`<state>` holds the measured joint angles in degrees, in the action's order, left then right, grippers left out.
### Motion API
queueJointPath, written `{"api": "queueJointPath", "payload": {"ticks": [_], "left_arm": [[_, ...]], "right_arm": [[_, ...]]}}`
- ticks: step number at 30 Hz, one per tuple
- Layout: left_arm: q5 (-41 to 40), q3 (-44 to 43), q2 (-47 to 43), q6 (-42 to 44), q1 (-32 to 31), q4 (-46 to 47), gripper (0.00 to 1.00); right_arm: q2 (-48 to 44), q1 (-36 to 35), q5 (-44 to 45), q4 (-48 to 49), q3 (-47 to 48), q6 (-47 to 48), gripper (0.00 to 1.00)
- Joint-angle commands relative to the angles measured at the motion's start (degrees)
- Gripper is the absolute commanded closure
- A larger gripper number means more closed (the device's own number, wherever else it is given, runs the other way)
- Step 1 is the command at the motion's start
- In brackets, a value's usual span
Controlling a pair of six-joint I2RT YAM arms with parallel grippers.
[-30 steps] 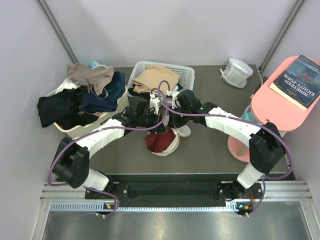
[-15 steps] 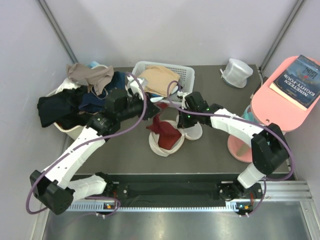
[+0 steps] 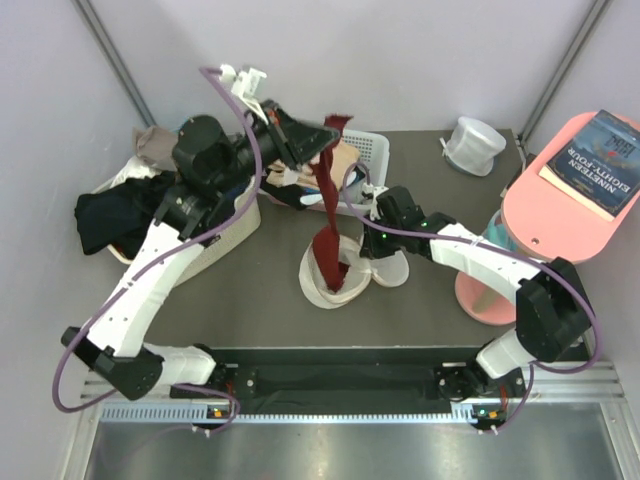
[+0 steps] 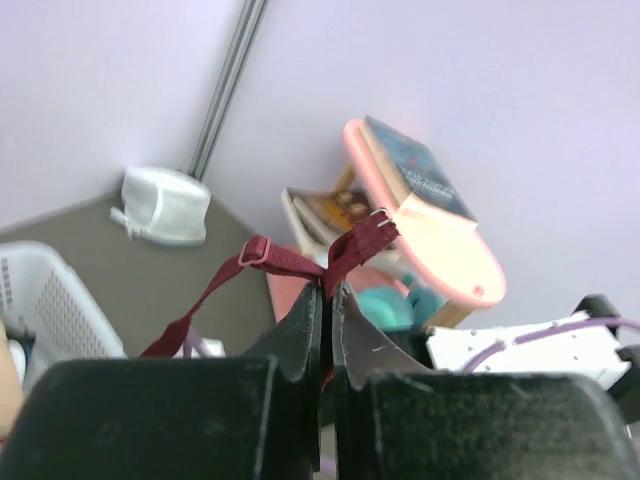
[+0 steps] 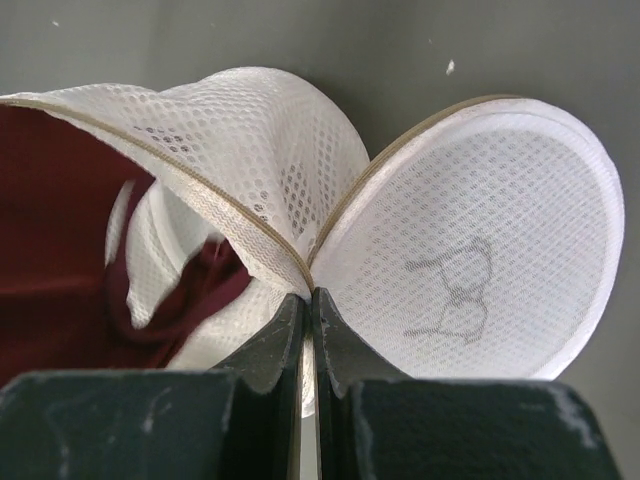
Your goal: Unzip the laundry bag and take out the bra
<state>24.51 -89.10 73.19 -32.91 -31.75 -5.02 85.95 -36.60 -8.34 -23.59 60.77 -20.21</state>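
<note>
At the far left of the worktop [image 3: 250,290] a pale tub holds a heap of clothes [image 3: 125,205] in dark and tan colours. Above it the left arm is raised high, and the left fingers [image 4: 305,320] are clenched on a strap of the dark red bra [image 3: 326,205]. The bra hangs from them in a long strip, its lower end inside the laundry bag [image 3: 312,285]. That bag sits near the middle of the worktop, in front of a white basket [image 3: 372,148]. It is unzipped, and its two round mesh halves are spread open like a clam. The right fingers [image 5: 275,340] come in low from the right and are pinched shut on the seam where the two halves meet; red cloth shows inside the left half. Further right, at the back edge, stands a greyish-white round pouch [image 3: 473,145]. On the worktop's right end is a pink stand [image 3: 545,205] with a blue book [image 3: 603,150] on top.
</note>
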Motion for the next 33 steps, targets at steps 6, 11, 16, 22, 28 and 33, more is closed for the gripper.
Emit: {"api": "queueJointPath", "payload": {"ticks": [6,11,16,22,28,33], "left_arm": [[-2.18,-31.64,8.54,5.21,4.40,-7.28,1.00],[-13.94,-44.22,10.83,15.20,9.24,-15.18,1.00],[-39.38,-45.73,8.73,30.95,10.74,-16.25,1.00],[-55.87,-48.27,10.48,53.19,11.09,-11.43,1.00],[-63.97,-48.10,12.15,72.08,11.79,1.21,1.00],[-64.59,-43.10,14.43,76.68,20.92,4.58,1.00]], "right_arm": [[-2.19,0.04,1.48,1.45,0.05,-1.06,1.00],[-2.98,0.04,1.48,1.62,0.13,-1.24,1.00],[-3.51,0.12,1.31,1.62,0.13,-1.24,1.00],[-4.39,0.04,0.60,1.45,-0.39,-1.41,1.00],[-5.62,0.04,-0.71,2.76,-3.20,-2.90,1.00],[-6.59,0.04,-1.59,3.47,-4.70,-3.44,1.00]]}}
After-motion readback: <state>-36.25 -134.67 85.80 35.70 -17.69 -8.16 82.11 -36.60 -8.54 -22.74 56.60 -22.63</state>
